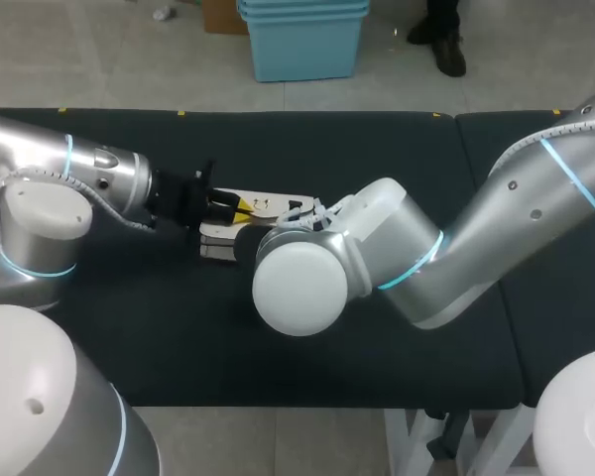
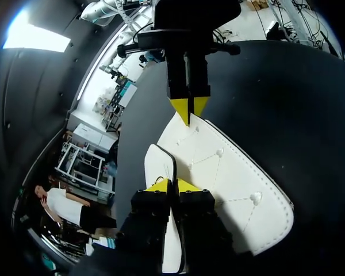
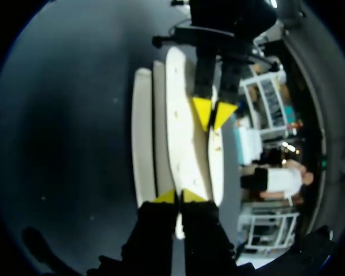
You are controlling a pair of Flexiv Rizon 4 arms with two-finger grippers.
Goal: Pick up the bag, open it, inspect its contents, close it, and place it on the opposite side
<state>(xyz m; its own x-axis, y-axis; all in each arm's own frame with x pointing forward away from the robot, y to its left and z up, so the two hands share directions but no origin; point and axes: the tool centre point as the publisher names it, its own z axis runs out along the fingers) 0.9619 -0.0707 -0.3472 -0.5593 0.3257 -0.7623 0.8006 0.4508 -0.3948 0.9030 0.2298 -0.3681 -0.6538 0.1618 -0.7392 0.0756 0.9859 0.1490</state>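
Left hand [image 2: 172, 185], right hand [image 3: 178, 196] pinch white bag [image 2: 230, 178]

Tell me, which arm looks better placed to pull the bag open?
Left, probably. The left gripper is shut on the bag's near edge, beside a narrow flap that it could peel back. The right gripper pinches the far end, where it could steady the bag.
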